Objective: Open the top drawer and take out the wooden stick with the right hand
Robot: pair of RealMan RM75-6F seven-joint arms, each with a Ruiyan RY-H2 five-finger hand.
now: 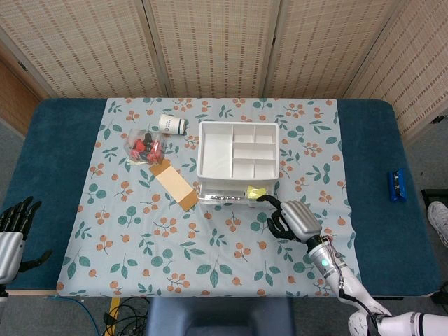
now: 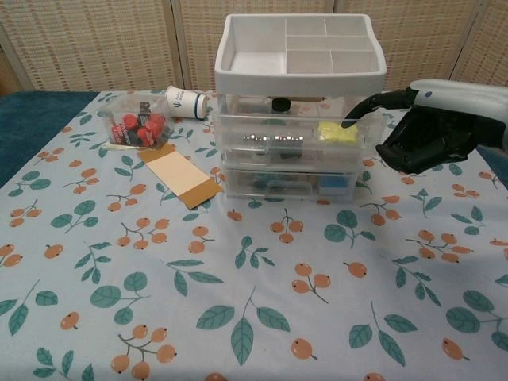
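Note:
A clear three-drawer unit (image 2: 298,147) with a white divided tray (image 2: 254,63) on top stands mid-table; in the head view it is the drawer unit (image 1: 238,157). The top drawer is partly pulled out; the others look shut. Through the top drawer (image 2: 246,104) front I see a black knob-like piece (image 2: 279,103) and a thin tan strip, probably the wooden stick (image 2: 308,98). My right hand (image 2: 432,131) (image 1: 290,217) is just right of the unit, one finger stretched to the right front edge near the yellow item (image 2: 337,132), the others curled, holding nothing. My left hand (image 1: 10,227) hangs off the table's near left, fingers spread.
A tan cardboard slip (image 2: 181,175), a bag of red pieces (image 2: 139,127) and a white tube (image 2: 186,101) lie left of the unit. A blue object (image 1: 397,185) lies on the far right of the blue table (image 1: 385,231). The flowered cloth (image 2: 238,302) covers the front.

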